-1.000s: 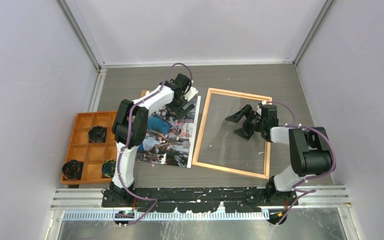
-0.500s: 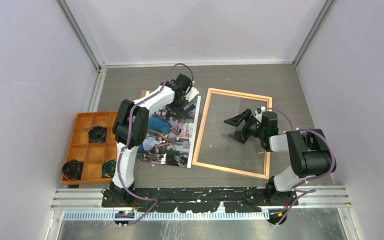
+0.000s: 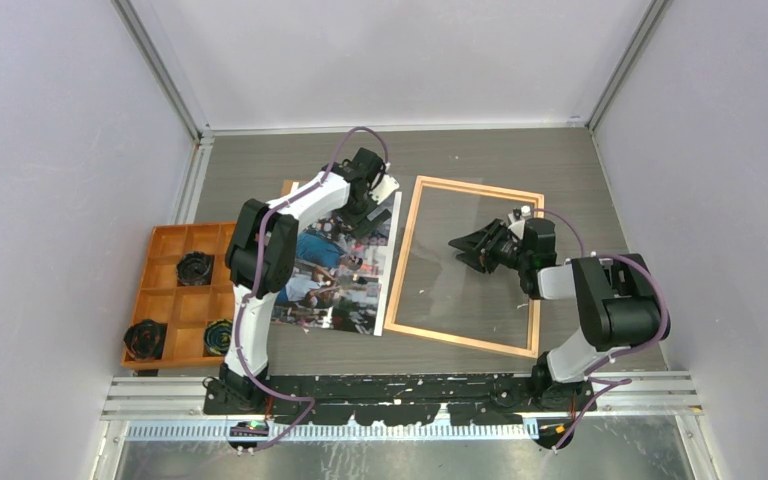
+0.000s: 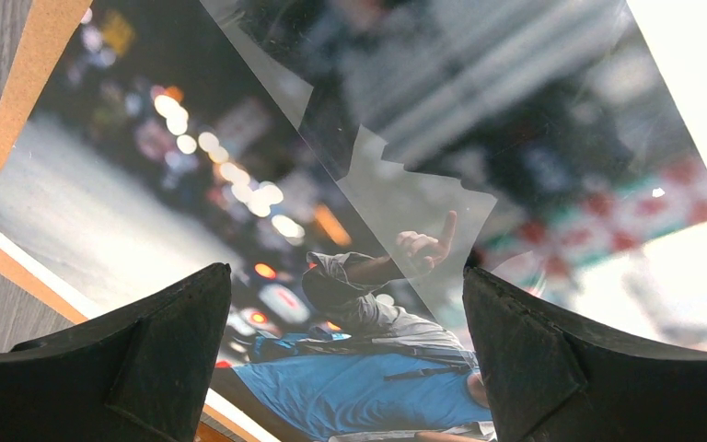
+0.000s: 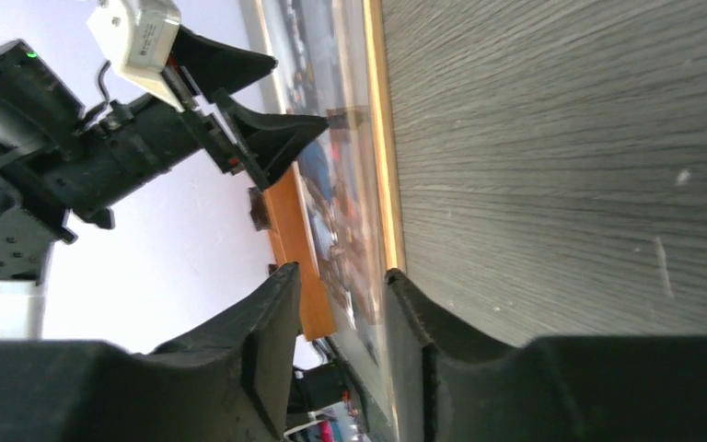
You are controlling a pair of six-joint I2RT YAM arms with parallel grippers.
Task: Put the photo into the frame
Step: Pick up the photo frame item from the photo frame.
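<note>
The photo (image 3: 332, 272), a colourful crowd print, lies flat on the table left of the frame (image 3: 401, 262), a thin light-orange wood rectangle with bare table inside it. My left gripper (image 3: 368, 212) hovers over the photo's far end. In the left wrist view it (image 4: 346, 270) is wide open, with nothing between its fingers and the print (image 4: 368, 387) just below. A clear sheet (image 4: 405, 184) lies over the print. My right gripper (image 3: 457, 243) is low inside the frame and points left. Its jaws (image 5: 342, 271) stand a narrow gap apart around nothing.
A brown backing board (image 4: 18, 92) sticks out from under the photo at its far left corner (image 3: 288, 186). An orange compartment tray (image 3: 165, 290) with black round parts (image 3: 195, 268) sits at the left. Grey walls enclose the table on three sides.
My right gripper's jaws have narrowed from wide apart to a small gap. My left arm and the photo have not moved.
</note>
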